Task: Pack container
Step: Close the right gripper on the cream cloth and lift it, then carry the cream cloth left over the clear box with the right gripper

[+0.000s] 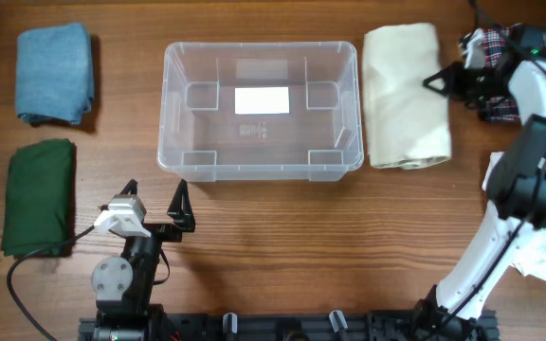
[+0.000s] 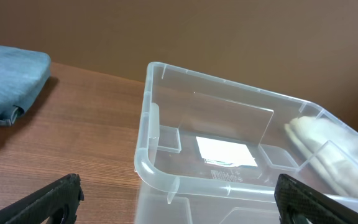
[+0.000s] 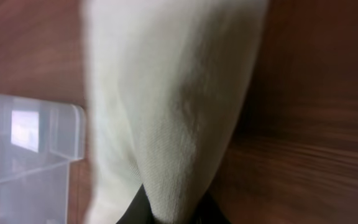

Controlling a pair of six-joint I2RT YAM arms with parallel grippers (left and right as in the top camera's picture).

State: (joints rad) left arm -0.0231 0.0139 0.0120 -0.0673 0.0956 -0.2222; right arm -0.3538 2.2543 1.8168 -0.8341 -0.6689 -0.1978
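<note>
Landmark: clear rectangular plastic container (image 1: 254,44) at mid-table, open side up. It is empty apart from the white label (image 1: 262,99) on its base.
Task thing, position: container stands square on the wooden table (image 1: 282,246), with no gripper touching it and nothing packed yet.
Right of container: folded cream cloth (image 1: 406,95) lies just beside the right wall, long side parallel to it. That makes it the shortest carry into the tub.
Far right of container: red-and-navy plaid cloth (image 1: 498,71), partly hidden under the right arm.
Left of container, rear: folded blue cloth (image 1: 55,73), well apart from the wall.
Left of container, front: folded dark green cloth (image 1: 39,196), also well apart.
Right gripper (image 1: 441,80): at the cream cloth's outer edge, the side away from the container. Wrist view shows the fabric narrowing down between the dark fingertips (image 3: 140,208). It looks clenched on that fold, though only the tips show at the frame's bottom, so the hold is a judgement.
Why that hold: gripping the far edge would let the arm lift and drag the cloth over the rim.
Left gripper (image 1: 156,204): in front of the container's near wall, jaws spread wide and holding nothing. It faces the near corner (image 2: 145,168), seemingly parked clear of the tub.
Step in hand: probably lifting the cream cloth into the container.
Risk: a one-edge hold may let the cloth unfold or snag on the rim.
</note>
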